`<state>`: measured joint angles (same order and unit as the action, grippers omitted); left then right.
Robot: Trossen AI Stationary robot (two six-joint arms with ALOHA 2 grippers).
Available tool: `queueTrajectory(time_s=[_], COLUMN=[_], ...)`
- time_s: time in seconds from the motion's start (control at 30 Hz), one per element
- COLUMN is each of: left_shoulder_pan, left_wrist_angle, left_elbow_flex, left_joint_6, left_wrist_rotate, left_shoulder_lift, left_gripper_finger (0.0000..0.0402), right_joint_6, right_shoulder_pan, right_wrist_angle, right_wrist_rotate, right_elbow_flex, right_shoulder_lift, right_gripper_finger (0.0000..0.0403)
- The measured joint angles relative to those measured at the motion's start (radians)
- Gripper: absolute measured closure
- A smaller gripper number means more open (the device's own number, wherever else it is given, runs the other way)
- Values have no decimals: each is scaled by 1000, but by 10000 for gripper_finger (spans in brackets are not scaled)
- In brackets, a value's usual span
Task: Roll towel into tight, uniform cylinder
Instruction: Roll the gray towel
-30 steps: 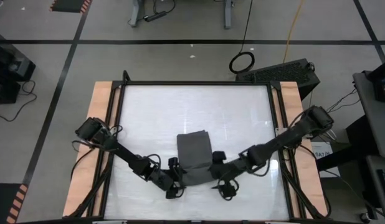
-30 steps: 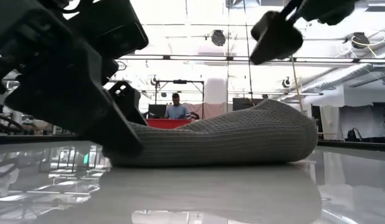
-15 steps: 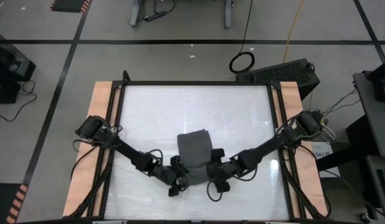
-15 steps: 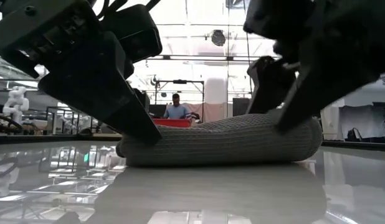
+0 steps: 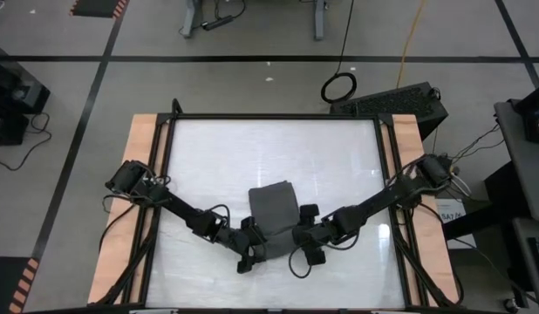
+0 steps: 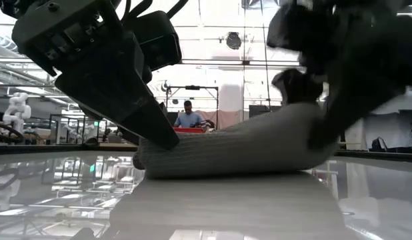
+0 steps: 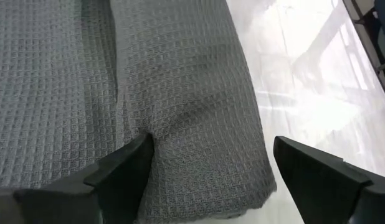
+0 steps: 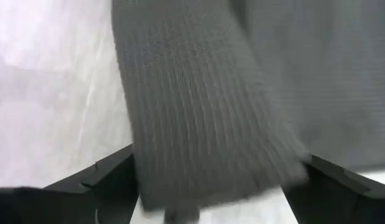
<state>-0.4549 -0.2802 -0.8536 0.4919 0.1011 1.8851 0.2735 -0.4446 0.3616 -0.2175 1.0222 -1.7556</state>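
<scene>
Charcoal-grey waffle-weave towel (image 5: 274, 218), seen from above, lies as a folded rectangle on the near middle of the glossy white tabletop (image 5: 252, 148), which has pale wood strips along both sides. Left claw (image 5: 249, 250) and right claw (image 5: 306, 247) meet the towel's near edge from either side.

Low view: the towel (image 6: 239, 150) forms a long rounded hump, thicker toward its right end, its ribbed surface mirrored in the tabletop (image 6: 213, 207). The left claw (image 6: 149, 130) presses on one end; the right claw (image 6: 326, 100) covers the other.

Left wrist view: fingers (image 7: 121, 174) spread apart, one dug into a crease of the towel (image 7: 180, 93).

Right wrist view: fingers (image 8: 108, 180) apart, straddling a raised fold of towel (image 8: 199, 118).
</scene>
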Motion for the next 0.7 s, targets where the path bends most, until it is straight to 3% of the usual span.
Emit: queueTrajectory(time_s=[0.27,0.7], left_shoulder_pan=[0,4], left_wrist_angle=[-3,-4], left_elbow_flex=[0,1], left_joint_6=[0,0], left_wrist_rotate=[-15,-18], left_shoulder_lift=[1,2], left_gripper_finger=[61,61], right_joint_6=[-59,-142], right_shoulder_pan=[-59,-64], right_wrist_angle=[38,-72], right_wrist_rotate=[5,-47], right_elbow_flex=[1,1], right_shoulder_lift=[130,21], right_gripper_finger=[52,49])
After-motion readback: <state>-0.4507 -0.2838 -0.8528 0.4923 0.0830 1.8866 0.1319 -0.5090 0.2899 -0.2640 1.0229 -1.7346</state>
